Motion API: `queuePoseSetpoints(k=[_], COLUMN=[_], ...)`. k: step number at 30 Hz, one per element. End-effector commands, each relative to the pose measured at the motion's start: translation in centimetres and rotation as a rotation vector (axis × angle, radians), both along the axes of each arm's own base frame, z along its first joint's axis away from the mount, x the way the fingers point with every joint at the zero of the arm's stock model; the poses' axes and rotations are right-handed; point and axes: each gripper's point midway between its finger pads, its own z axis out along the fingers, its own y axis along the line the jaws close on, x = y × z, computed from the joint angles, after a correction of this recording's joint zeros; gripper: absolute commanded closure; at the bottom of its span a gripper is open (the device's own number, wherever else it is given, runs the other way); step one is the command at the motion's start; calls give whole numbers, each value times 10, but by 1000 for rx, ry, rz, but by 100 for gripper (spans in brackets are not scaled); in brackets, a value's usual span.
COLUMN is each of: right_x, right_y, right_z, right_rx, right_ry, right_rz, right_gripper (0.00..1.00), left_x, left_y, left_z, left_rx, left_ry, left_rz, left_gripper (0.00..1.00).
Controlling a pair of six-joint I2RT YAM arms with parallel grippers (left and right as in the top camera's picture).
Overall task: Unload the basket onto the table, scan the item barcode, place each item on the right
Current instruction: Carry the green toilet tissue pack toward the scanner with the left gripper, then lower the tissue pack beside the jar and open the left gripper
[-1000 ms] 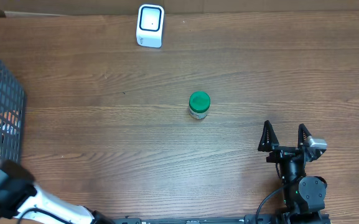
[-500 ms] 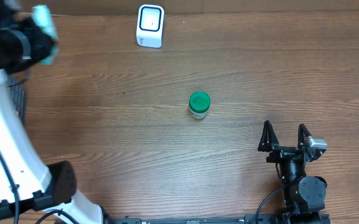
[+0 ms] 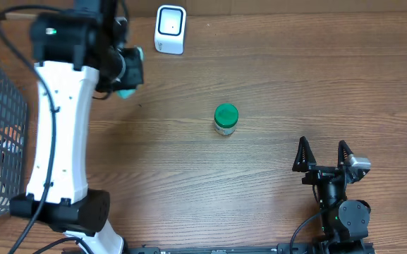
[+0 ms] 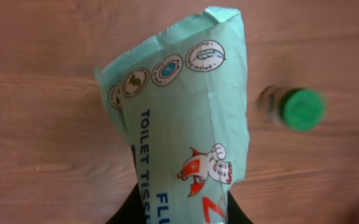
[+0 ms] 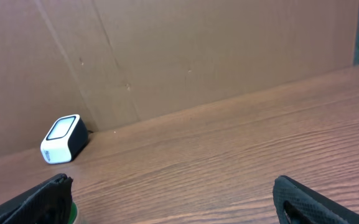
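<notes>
Tissue pack (image 4: 179,124), mint green with toilet-tissue lettering and a cartoon mascot, is the item to be scanned. We take the scene from the near edge of the desk (image 3: 295,85) outwards.

1. Near edge: the right arm (image 3: 341,212) sits parked. The right jaws stand fully apart and hold nothing.
2. Mid-desk: a green-capped jar (image 3: 226,118) stands upright on its own, well apart from both arms.
3. Beyond the jar: the left arm (image 3: 55,141) reaches toward the far side. The left jaws are clamped on the lower end of the pack, which appears to be held clear of the desk. From overhead, only a sliver of the pack shows past the wrist.
4. Far edge: the scanner (image 3: 170,29) rests with its window facing up, in front of a cardboard wall (image 5: 198,50). The pack is near the scanner, to its left and on its nearer side, not over it.

Status: we judge the grasp and lift complete and the approach well advanced. The pack must next be brought down to mid-desk, left of the jar. We see no barcode on the face shown in the wrist view, so a rotation may be needed.
</notes>
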Motion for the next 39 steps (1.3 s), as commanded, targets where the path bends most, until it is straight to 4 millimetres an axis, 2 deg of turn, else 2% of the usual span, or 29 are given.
queuePoseSetpoints(k=[1,5,6,7,11,16,31,39], right_x=[0,0,0,0,0,0,0,0], right_y=[0,0,0,0,0,0,0,0], right_z=[-2,-2,-2,-2,-2,-2,-2,-2], right_rx=[-3,-3,-3,-3,-3,-3,-3,-3], right_ry=[-2,-2,-1,-1,-1,-1,-1,-2], right_rz=[-2,-2,-2,-2,-2,-2,-2,-2], right_gripper=[0,0,0,0,0,0,0,0], left_x=[-8,-7,-7,-9,-16,-27,-30,-25], left_y=[-2,-17,-23,-36,-60,-82,-89,-92], left_z=[-46,-91,-102,-123,-157,-186,-215,-217], left_rx=[81,83,78,64,67,75,55,43], left_ry=[111,161,169,178,183,179,165,143], left_rz=[42,33,26,-4,-65,-89,-59,-51], left_gripper=[95,96,96,96,96,96,96,94])
